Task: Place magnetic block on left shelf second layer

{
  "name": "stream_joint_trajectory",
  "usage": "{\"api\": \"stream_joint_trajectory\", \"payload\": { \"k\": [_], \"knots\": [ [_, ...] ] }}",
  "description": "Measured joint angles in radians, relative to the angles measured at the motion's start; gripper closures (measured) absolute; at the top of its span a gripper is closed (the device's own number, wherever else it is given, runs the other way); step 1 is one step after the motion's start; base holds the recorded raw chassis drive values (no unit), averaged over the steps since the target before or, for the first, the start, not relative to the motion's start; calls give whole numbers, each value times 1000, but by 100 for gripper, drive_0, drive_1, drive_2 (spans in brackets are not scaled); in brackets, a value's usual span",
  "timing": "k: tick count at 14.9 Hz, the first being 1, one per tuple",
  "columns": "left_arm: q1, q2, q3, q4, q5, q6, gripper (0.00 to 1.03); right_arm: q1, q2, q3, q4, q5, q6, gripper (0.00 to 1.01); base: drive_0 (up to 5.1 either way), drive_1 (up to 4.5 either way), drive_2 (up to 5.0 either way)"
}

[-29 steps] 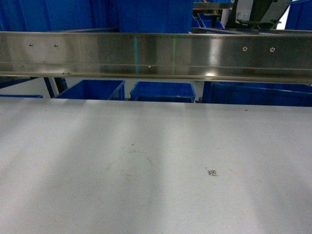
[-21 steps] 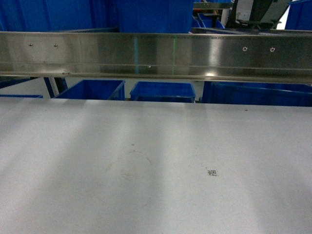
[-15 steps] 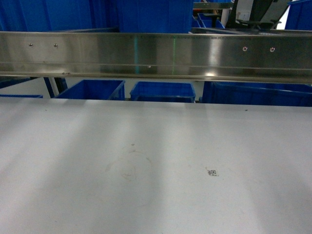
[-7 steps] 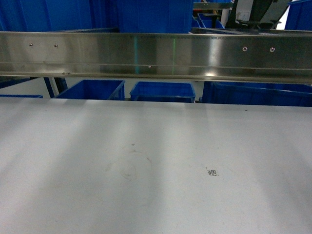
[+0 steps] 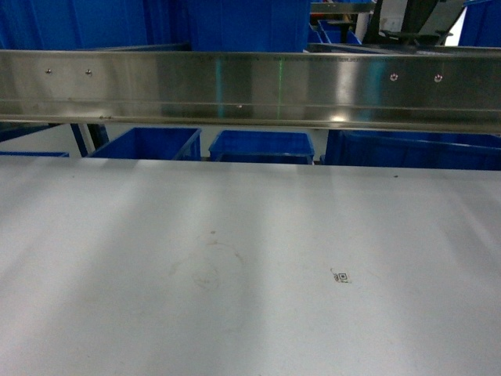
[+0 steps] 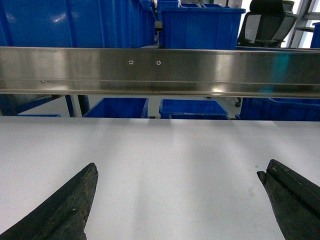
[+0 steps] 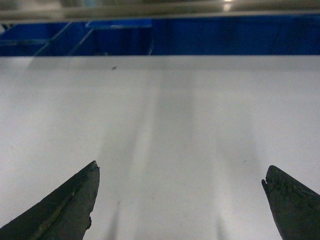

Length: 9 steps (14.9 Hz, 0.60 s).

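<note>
The magnetic block is out of view in every frame. The left shelf second layer cannot be picked out; only a steel rail (image 5: 250,90) crosses the head view above the white table (image 5: 235,266). My left gripper (image 6: 177,172) is open over bare table, dark fingertips (image 6: 75,200) wide apart, nothing between them. My right gripper (image 7: 180,175) is open too, fingertips (image 7: 290,197) spread over bare table. Neither gripper shows in the head view.
Several blue crates (image 5: 258,145) stand behind the table below the rail, with larger blue crates (image 6: 200,27) above it. A black office chair (image 6: 265,22) shows at the back right. A small printed marker (image 5: 340,276) lies on the table.
</note>
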Motion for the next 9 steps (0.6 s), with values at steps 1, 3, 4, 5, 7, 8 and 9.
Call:
{"api": "stream_joint_trajectory", "payload": {
  "k": [1,3,4,5,7,8,9],
  "knots": [
    [0,0,0,0,0,0,5,7,15,15,-9,-16,-25,3,0,0,0],
    [0,0,0,0,0,0,5,23,46,31,-20,-36,-55,3,0,0,0],
    [0,0,0,0,0,0,5,24,80,30,-27,-38,-55,3,0,0,0],
    [0,0,0,0,0,0,5,30,104,27,-24,-32,-51,3,0,0,0],
    [0,0,0,0,0,0,5,39,160,8,38,-7,-42,3,0,0,0],
    [0,0,0,0,0,0,5,43,194,2,56,4,-31,3,0,0,0],
    [0,0,0,0,0,0,5,47,217,-11,69,9,-26,3,0,0,0]
  ]
}}
